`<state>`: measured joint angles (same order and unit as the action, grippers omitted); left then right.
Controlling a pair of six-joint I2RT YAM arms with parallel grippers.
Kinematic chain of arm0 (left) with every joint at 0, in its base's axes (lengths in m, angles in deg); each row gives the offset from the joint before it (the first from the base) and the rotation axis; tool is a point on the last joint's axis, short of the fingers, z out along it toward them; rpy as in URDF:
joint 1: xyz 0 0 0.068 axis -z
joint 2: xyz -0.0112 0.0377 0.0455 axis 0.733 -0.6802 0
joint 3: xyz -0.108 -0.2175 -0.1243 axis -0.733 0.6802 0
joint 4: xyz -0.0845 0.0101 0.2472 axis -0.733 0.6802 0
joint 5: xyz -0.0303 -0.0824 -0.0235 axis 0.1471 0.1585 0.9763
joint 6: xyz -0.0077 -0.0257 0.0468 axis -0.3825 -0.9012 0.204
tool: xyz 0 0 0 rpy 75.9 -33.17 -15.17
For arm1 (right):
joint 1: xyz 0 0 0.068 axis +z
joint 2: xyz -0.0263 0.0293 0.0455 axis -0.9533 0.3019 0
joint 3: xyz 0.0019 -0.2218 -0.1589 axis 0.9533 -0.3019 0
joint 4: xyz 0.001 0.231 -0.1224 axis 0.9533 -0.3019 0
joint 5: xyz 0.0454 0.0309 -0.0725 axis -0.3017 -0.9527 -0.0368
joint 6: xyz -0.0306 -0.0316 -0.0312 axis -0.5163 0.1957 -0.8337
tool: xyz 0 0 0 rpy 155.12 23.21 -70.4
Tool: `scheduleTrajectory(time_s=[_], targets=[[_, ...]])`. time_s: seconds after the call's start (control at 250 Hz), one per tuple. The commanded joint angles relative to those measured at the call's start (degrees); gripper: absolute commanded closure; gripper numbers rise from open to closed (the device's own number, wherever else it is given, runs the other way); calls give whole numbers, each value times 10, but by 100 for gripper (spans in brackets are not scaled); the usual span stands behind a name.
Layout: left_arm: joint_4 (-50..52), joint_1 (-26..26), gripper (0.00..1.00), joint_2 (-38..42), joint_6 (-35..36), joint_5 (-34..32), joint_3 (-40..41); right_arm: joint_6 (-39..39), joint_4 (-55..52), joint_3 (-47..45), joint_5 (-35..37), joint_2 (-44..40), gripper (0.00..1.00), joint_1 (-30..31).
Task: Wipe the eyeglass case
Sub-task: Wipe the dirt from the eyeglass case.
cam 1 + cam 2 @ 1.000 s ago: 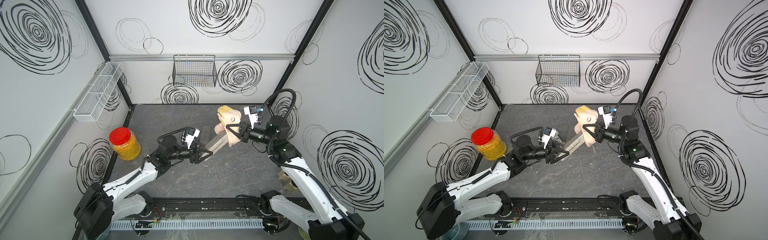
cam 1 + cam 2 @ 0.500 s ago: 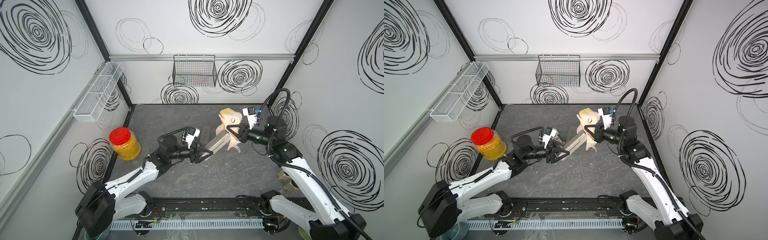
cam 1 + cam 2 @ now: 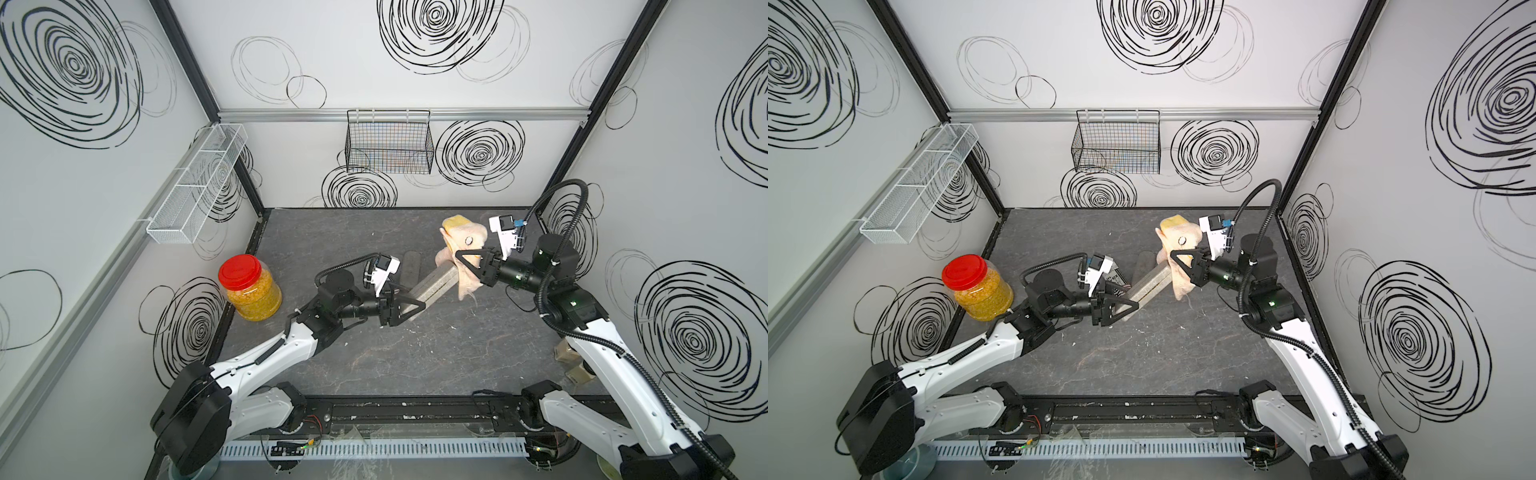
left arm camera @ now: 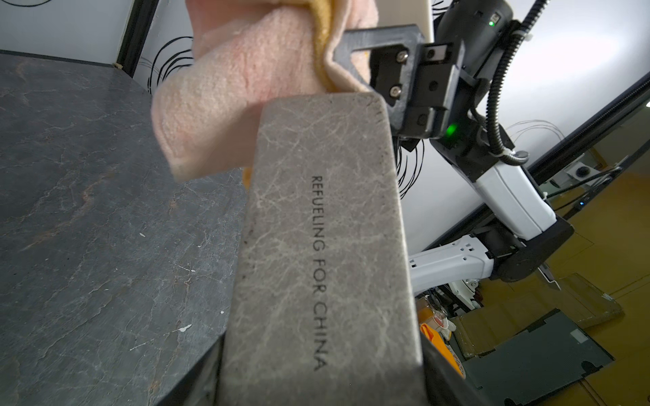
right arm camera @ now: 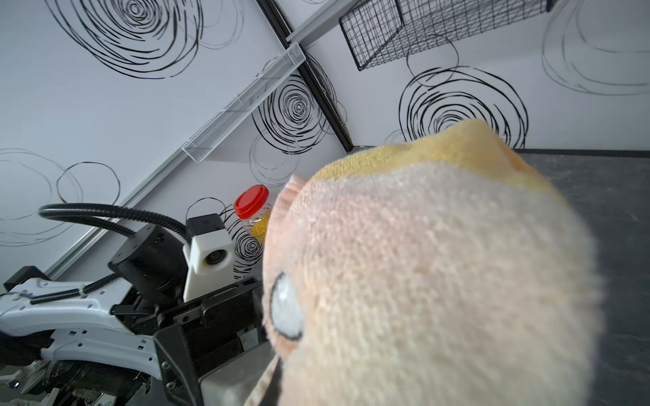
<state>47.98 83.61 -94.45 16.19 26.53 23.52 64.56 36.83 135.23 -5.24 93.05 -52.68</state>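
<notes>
The eyeglass case [image 3: 434, 284] [image 3: 1150, 284] is a long grey box printed with dark letters [image 4: 323, 246]. It hangs above the table, tilted up toward the right arm. My left gripper [image 3: 411, 309] [image 3: 1125, 309] [image 4: 323, 386] is shut on its lower end. A peach cloth [image 3: 463, 241] [image 3: 1179, 239] with a yellow patch drapes over the case's upper end [image 4: 246, 70]. My right gripper [image 3: 463, 259] [image 3: 1177, 257] is shut on this cloth. In the right wrist view the cloth [image 5: 439, 281] hides the jaws, and a corner of the case [image 5: 232, 383] shows below it.
A jar with a red lid [image 3: 249, 286] [image 3: 976, 286] stands at the table's left edge. A dark oblong object [image 3: 409, 266] lies on the table behind the case. A black wire basket [image 3: 388, 143] hangs on the back wall, a white mesh shelf [image 3: 195, 183] on the left wall.
The right gripper and the cloth have shifted slightly to the right at the case's upper end. The left arm and the case have stayed in place.
</notes>
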Motion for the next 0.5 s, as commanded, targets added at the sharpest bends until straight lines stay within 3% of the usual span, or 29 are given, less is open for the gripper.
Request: scheduleTrajectory(time_s=[0.0,0.176,0.284,0.412,0.495], targets=[[-52,-4,44,19,3,4,-15,-16,-24,-4,19,19,91,0],[-65,-3,44,20,-7,4,-14,-24,-66,27,41,40,92,-4],[-67,-3,44,18,-9,5,-13,-15,-12,19,-9,13,92,-7],[-68,-3,44,15,-8,5,-12,20,35,5,23,-32,93,-10],[-69,-3,44,14,-8,3,-11,39,70,-9,1,-48,93,-11]])
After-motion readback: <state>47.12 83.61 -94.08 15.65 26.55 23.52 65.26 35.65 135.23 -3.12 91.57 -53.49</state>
